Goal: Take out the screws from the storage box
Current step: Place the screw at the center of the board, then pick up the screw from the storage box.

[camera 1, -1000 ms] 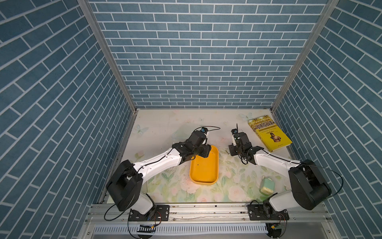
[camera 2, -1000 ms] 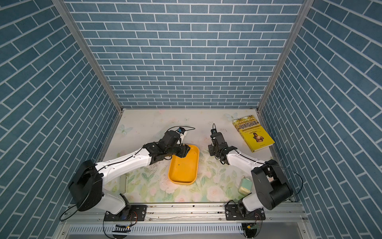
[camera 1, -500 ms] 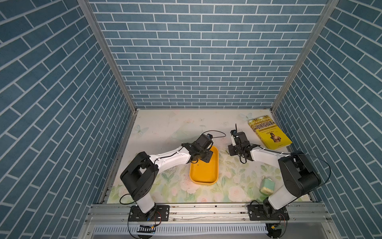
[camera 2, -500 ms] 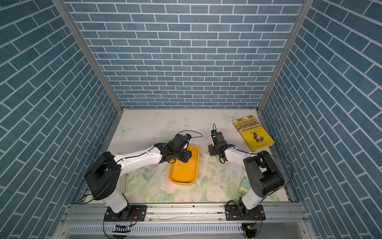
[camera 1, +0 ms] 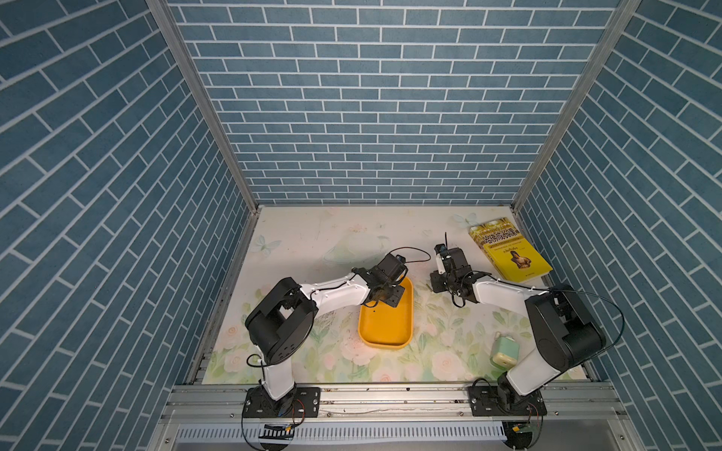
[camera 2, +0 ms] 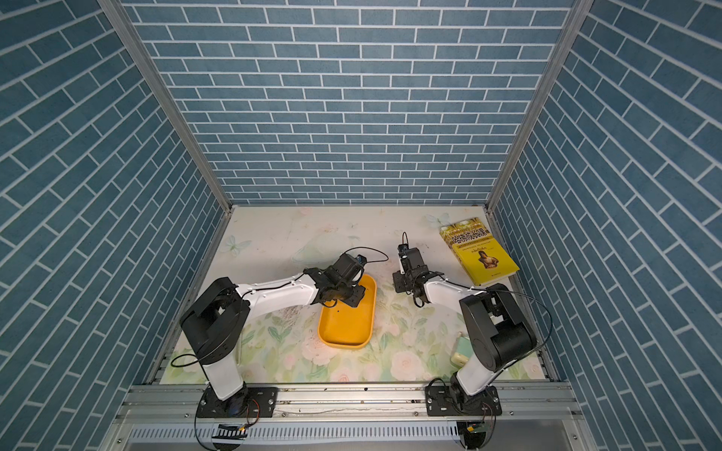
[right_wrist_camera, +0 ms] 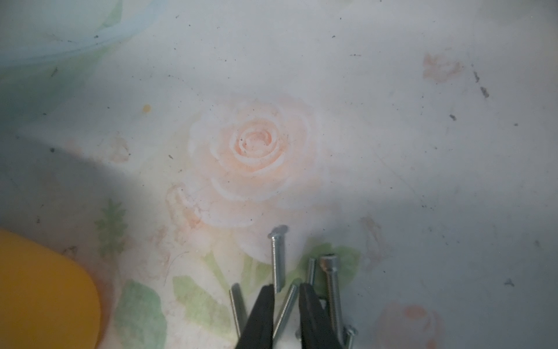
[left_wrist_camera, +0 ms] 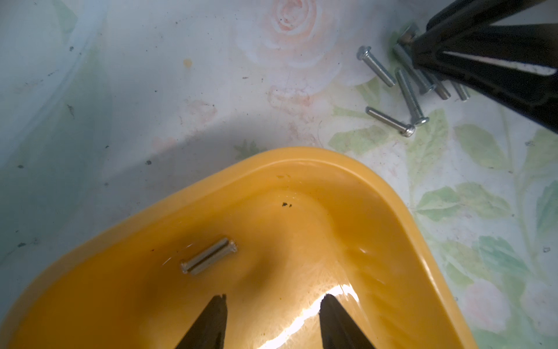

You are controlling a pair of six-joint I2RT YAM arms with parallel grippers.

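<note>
holding two silver screws on its floor: yellow-orange storage box, centre of floral mat. left gripper: jaws apart, empty, above box. other screws: piled on mat just beside box. right gripper: jaws narrowly parted over pile, one screw lying in the gap.

We reach both arms forward and inward, wrists bent down, our left gripper with jaws well apart and our right gripper with jaws only narrowly parted.
</note>
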